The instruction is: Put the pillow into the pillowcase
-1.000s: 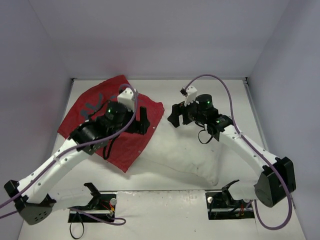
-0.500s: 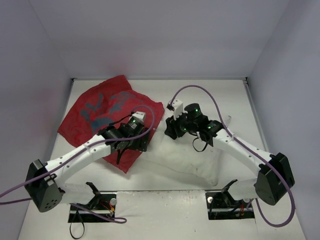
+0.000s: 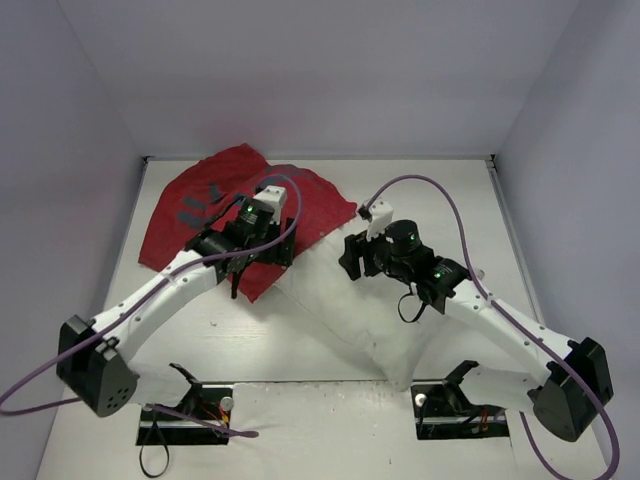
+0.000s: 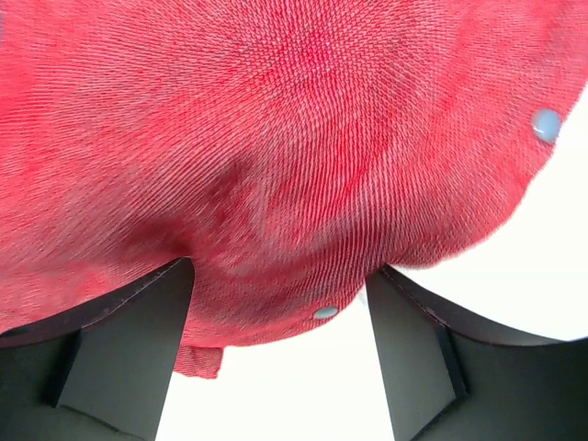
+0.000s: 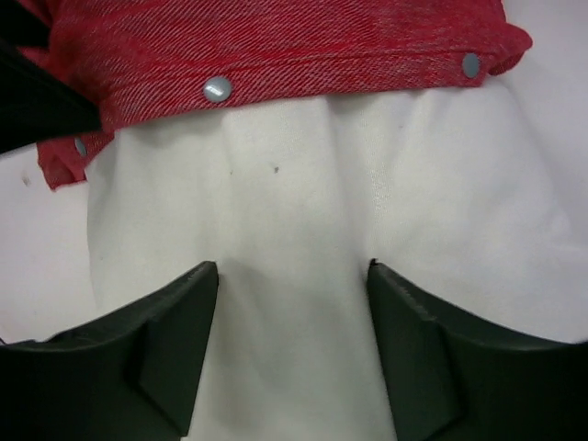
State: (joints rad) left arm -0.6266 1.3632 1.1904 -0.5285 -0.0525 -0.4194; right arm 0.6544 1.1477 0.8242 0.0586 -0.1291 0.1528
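The red pillowcase (image 3: 215, 195) lies crumpled at the back left, and its open edge with metal snaps (image 5: 218, 89) overlaps the top end of the white pillow (image 3: 370, 320). The pillow stretches diagonally toward the near right. My left gripper (image 3: 283, 250) is open at the pillowcase's near edge, with red cloth (image 4: 276, 138) bulging between its fingers (image 4: 138, 349). Open too, my right gripper (image 3: 350, 258) presses down on the pillow (image 5: 294, 184) just below the red hem (image 5: 276, 46). The pillow fabric creases at both of its fingertips (image 5: 197, 285).
Grey walls close in the table on the left, back and right (image 3: 520, 150). Both arm bases (image 3: 190, 400) sit at the near edge. Purple cables (image 3: 440, 195) loop above each arm.
The left gripper has moved away toward the back, dragging the pillowcase; its right corner now reaches over the pillow's top end. The right gripper shifted slightly right, and the pillow now lies more diagonally.
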